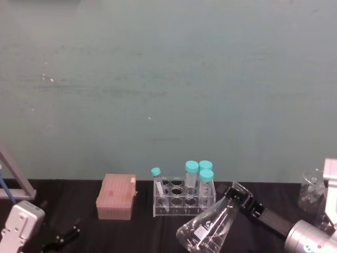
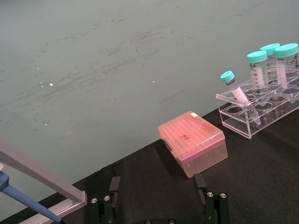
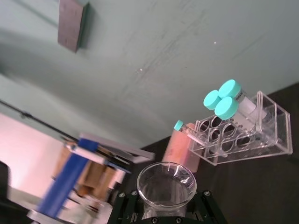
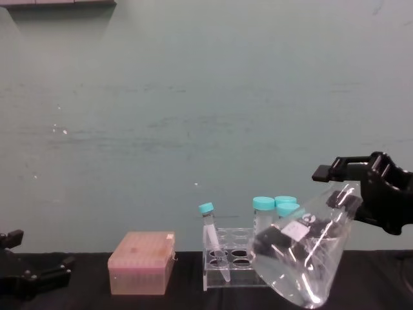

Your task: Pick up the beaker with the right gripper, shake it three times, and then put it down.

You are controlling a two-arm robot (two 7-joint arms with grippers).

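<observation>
We see the right gripper (image 4: 348, 187) reaching in from the right side of the chest view, its jaws closed on the narrow neck of the beaker (image 4: 300, 261), just under the flared rim. The beaker is held tilted: the neck points up and toward the robot's right, and the wide base swings down and toward its left. The small white label shows on the sloped wall. From the chest, the beaker is in front of the tube rack (image 1: 183, 199) and covers the rack's right end. From the head, it lies nearer to us than the rack and a little to the right. We cannot tell whether the low edge of the base touches the worktop (image 1: 137, 234). In the right wrist view we look into the beaker's open mouth, with one jaw on either side of the neck.

The rack holds three large teal-capped tubes (image 1: 199, 176) upright at its right end and one small tube (image 1: 158, 185) leaning at its left end. A pink box (image 1: 116, 197) stands left of the rack, apart from it. The left gripper (image 2: 159, 198) sits low at the left over the worktop, its jaws wide with nothing between them, well apart from the beaker.
</observation>
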